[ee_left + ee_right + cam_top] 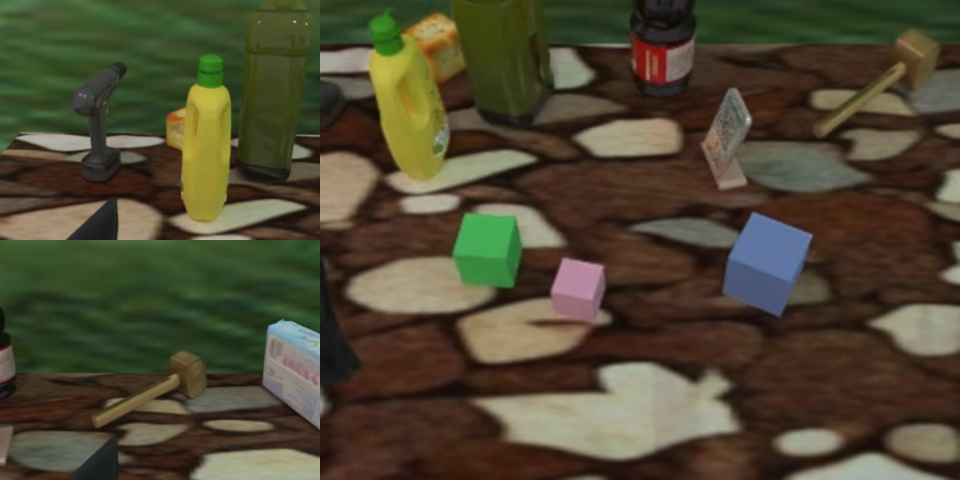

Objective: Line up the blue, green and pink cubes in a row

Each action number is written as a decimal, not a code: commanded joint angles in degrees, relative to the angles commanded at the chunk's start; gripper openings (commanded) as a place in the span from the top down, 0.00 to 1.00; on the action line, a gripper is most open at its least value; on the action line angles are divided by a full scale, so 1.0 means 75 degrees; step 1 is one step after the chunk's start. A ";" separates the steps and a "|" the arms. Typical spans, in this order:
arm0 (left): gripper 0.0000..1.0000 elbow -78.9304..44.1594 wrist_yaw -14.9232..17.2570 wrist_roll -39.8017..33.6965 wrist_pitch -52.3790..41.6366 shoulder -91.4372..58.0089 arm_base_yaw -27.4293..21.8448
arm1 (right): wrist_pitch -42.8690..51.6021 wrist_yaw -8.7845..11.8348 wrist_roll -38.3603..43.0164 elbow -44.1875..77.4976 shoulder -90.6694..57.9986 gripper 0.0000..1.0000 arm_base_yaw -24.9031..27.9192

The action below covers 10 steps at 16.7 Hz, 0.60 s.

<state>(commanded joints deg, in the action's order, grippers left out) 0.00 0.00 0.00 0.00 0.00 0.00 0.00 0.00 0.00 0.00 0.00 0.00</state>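
Note:
In the top view, three cubes rest apart on the stone-patterned table. The green cube [487,250] is at the left, and the smaller pink cube [578,290] is just right of it and slightly nearer. The large blue cube [767,262] sits right of centre, turned at an angle. No gripper is near any cube. My left arm [330,330] shows only as a dark shape at the left edge. A dark tip is all that shows of my left gripper [100,225] and of my right gripper [97,462] in their wrist views. Neither wrist view shows a cube.
Along the back stand a yellow bottle [408,100], a tall olive bottle [502,55], a bread piece [435,45] and a dark red-labelled bottle [662,45]. A small upright box [727,135] and a wooden mallet [875,80] lie back right. A grey drill [97,130] stands far left.

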 joint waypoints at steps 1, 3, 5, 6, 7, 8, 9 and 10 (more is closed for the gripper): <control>0.00 0.0000 0.0000 0.0000 0.0000 0.0000 0.0000 | 0.0000 0.0000 0.0000 0.0000 0.0000 0.00 0.0000; 0.00 -0.0074 0.0006 -0.0015 -0.0051 -0.0076 -0.0031 | 0.0000 0.0000 0.0000 0.0000 0.0000 0.00 0.0000; 0.00 -0.0460 0.0025 -0.0089 -0.0309 -0.0472 -0.0174 | 0.0000 0.0000 0.0000 0.0000 0.0000 0.00 0.0000; 0.00 -0.0771 0.0032 -0.0146 -0.0508 -0.0791 -0.0276 | 0.0000 0.0000 0.0000 0.0000 0.0000 0.00 0.0000; 0.00 -0.1152 0.0036 -0.0213 -0.0749 -0.1190 -0.0395 | 0.0000 0.0000 0.0000 0.0000 0.0000 0.00 0.0000; 0.00 -0.1592 0.0038 -0.0290 -0.1030 -0.1669 -0.0529 | 0.0000 0.0000 0.0000 0.0000 0.0000 0.00 0.0000; 0.00 -0.2079 0.0036 -0.0374 -0.1346 -0.2224 -0.0676 | 0.0000 0.0000 0.0000 0.0000 0.0000 0.00 0.0000; 0.00 -0.2606 0.0033 -0.0464 -0.1694 -0.2851 -0.0834 | 0.0000 0.0000 0.0000 0.0000 0.0000 0.00 0.0000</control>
<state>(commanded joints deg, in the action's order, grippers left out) -19.54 0.25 -3.48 -12.70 -21.38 -6.26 0.00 0.00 0.00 0.00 0.00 0.00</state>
